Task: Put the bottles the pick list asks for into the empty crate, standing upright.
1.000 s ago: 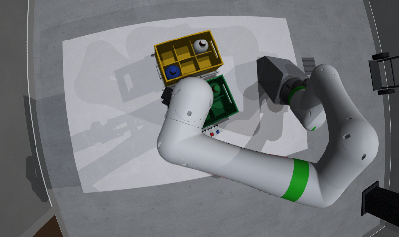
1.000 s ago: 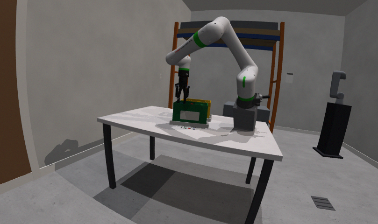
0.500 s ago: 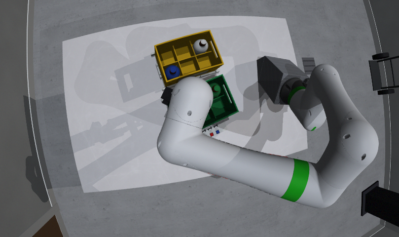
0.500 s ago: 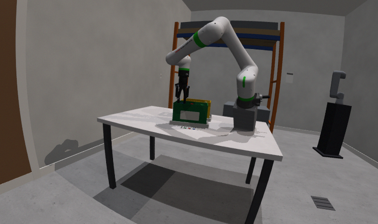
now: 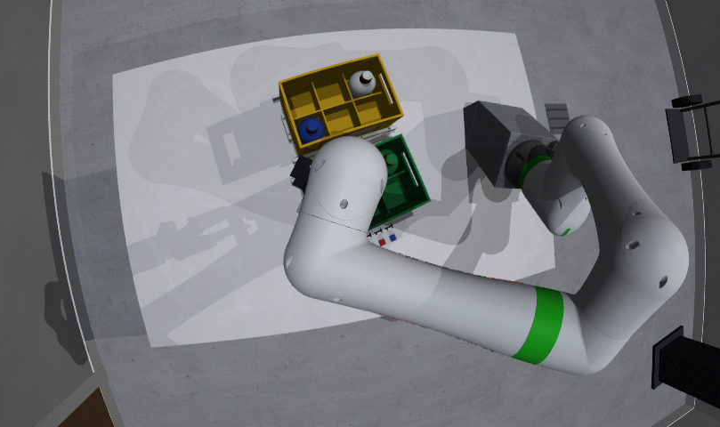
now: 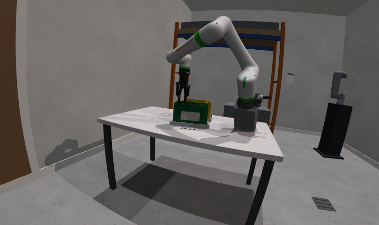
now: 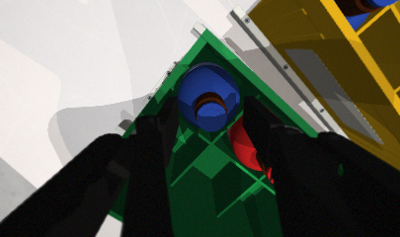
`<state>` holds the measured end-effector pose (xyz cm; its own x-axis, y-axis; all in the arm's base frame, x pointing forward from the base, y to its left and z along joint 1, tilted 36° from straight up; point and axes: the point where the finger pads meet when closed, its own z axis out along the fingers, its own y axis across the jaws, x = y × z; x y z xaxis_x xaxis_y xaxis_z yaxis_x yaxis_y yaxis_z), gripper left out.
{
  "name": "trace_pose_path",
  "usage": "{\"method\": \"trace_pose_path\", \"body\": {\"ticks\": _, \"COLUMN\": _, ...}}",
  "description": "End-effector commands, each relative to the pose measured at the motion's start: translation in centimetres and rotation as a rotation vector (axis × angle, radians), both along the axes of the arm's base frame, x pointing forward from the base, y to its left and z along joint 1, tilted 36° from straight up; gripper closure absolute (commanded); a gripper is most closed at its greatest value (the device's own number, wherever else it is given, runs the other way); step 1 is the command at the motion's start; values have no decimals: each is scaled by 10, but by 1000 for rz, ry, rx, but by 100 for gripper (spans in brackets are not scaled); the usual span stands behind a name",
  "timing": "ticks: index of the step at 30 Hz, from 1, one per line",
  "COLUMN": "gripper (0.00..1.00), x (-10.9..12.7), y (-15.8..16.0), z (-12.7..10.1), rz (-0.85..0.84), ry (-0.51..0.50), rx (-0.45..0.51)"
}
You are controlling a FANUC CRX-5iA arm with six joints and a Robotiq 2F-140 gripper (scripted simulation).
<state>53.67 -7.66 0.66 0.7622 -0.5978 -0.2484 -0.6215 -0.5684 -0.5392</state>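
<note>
The green crate (image 5: 403, 182) stands next to the yellow crate (image 5: 339, 102). In the wrist view a blue-label bottle (image 7: 208, 101) stands upright in the green crate's (image 7: 212, 168) corner cell, with a red-label bottle (image 7: 247, 145) in the cell beside it. My gripper (image 7: 210, 111) is open just above the blue bottle's cap, its fingers apart on either side and not touching it. It hangs over the crate's left end in the side view (image 6: 182, 96). A green-label bottle (image 5: 390, 157) shows in the green crate. The pick list (image 5: 385, 238) lies in front of it, partly hidden by my arm.
The yellow crate holds a blue-label bottle (image 5: 311, 128) and a white-label bottle (image 5: 362, 82); its other cells are empty. My arm's elbow covers much of the green crate from above. The robot base (image 6: 245, 116) stands on the table to the right.
</note>
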Motion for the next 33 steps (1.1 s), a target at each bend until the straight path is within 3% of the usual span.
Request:
{"method": "trace_pose_path", "body": {"ticks": 1, "gripper": 56, "x": 0, "y": -2, "z": 3, "rz": 0, "ry": -1, "rx": 0}}
{"method": "trace_pose_path", "body": {"ticks": 28, "gripper": 56, "x": -12, "y": -40, "z": 56, "rz": 0, "ry": 0, "rx": 0}}
{"method": "trace_pose_path", "body": {"ticks": 33, "gripper": 56, "x": -21, "y": -29, "z": 67, "rz": 0, "ry": 0, "rx": 0}}
